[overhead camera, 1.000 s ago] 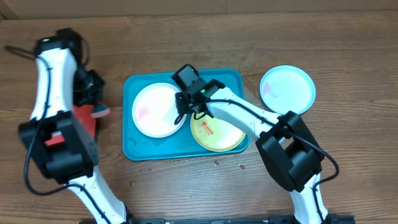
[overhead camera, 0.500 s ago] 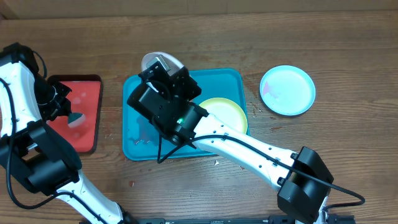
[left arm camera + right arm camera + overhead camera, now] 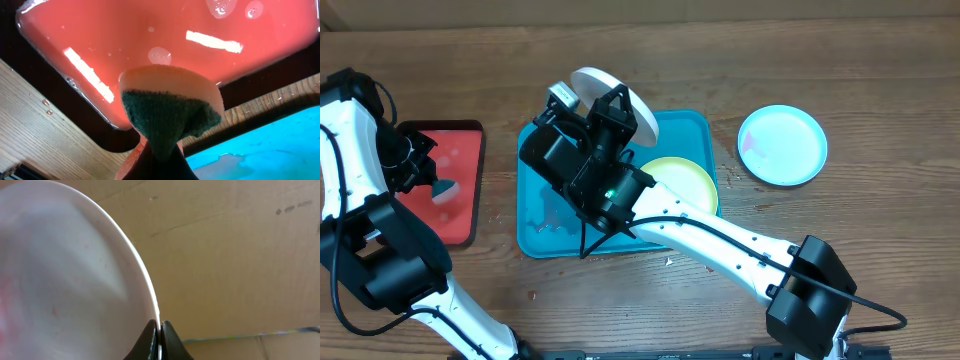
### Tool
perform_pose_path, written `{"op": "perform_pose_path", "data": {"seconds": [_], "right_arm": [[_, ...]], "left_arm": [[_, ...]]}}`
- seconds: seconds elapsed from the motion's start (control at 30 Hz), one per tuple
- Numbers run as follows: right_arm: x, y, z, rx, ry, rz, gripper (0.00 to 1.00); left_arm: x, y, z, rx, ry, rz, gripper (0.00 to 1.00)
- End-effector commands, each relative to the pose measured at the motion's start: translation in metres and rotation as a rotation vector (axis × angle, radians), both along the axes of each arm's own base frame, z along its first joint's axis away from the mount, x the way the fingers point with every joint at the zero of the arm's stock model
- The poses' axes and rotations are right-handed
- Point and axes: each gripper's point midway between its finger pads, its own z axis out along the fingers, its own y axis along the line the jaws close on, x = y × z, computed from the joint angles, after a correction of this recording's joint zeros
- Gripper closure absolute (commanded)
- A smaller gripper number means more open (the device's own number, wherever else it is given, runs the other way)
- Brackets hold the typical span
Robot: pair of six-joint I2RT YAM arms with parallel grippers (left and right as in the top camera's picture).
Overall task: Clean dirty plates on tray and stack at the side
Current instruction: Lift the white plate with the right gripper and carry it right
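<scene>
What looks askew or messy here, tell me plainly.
The white plate is tipped up on edge over the tray, pinched at its rim by the right gripper, with pink smears on its face. The pale blue plate lies off the tray, smeared pink too.

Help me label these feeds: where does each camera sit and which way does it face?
Overhead: above the table, looking straight down on the tray, red tray and blue plate; left arm and right arm show.
Left wrist: on the left arm, looking down past the left gripper, shut on the sponge, at the red tray.
Right wrist: on the right arm, facing outward at cardboard; the right gripper pinches the white plate's rim.
Shared: overhead and right wrist both show the white plate, tilted.
</scene>
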Motion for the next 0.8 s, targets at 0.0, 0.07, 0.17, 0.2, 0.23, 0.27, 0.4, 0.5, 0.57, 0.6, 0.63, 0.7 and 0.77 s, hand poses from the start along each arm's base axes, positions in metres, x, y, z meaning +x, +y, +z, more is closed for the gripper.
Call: {"op": "perform_pose_path", "data": {"seconds": [0.0, 0.07, 0.17, 0.2, 0.23, 0.27, 0.4, 0.5, 0.57, 0.6, 0.63, 0.7, 0.77], "right_arm": [[-0.002, 0.002, 0.01, 0.249, -0.043, -0.01, 0.96], [-0.003, 0.015, -0.024, 0.378, 0.098, 0.06, 0.96], [-0.012, 0.036, -0.079, 0.45, 0.413, 0.212, 0.96], [-0.013, 0.034, -0.087, 0.459, 0.463, 0.222, 0.96], [-0.011, 0.029, -0.09, 0.478, 0.487, 0.208, 0.96], [-0.006, 0.022, -0.089, 0.519, 0.479, 0.172, 0.96], [0.021, -0.017, -0.084, 0.732, 0.424, -0.011, 0.96], [0.037, -0.056, -0.085, 0.918, 0.464, -0.138, 0.96], [0.047, -0.082, -0.09, 1.083, 0.543, -0.216, 0.96], [0.05, -0.092, -0.093, 1.134, 0.573, -0.241, 0.96], [0.053, -0.107, -0.097, 1.204, 0.626, -0.275, 0.96], [0.056, -0.137, -0.105, 1.284, 0.701, -0.334, 0.96], [0.056, -0.179, -0.115, 1.332, 0.73, -0.442, 0.96]], "left_arm": [[0.003, -0.001, 0.009, 0.006, -0.032, -0.013, 0.96], [0.003, -0.001, 0.009, 0.009, -0.034, -0.025, 0.96], [0.004, -0.001, 0.009, 0.008, -0.035, -0.027, 0.96], [0.004, -0.001, 0.009, 0.008, -0.035, -0.027, 0.96], [0.004, -0.001, 0.009, 0.008, -0.035, -0.027, 0.96], [0.003, -0.001, 0.009, 0.008, -0.034, -0.027, 0.96], [0.003, -0.001, 0.009, 0.008, -0.035, -0.035, 0.96], [0.004, -0.001, 0.009, 0.008, -0.035, -0.038, 0.96], [0.004, -0.001, 0.009, 0.008, -0.036, -0.039, 0.96], [0.004, -0.001, 0.009, 0.009, -0.036, -0.039, 0.96], [0.005, -0.001, 0.009, 0.01, -0.038, -0.041, 0.96], [0.006, -0.002, 0.009, 0.012, -0.041, -0.046, 0.96], [0.009, -0.005, 0.009, 0.014, -0.047, -0.071, 0.96]]}}
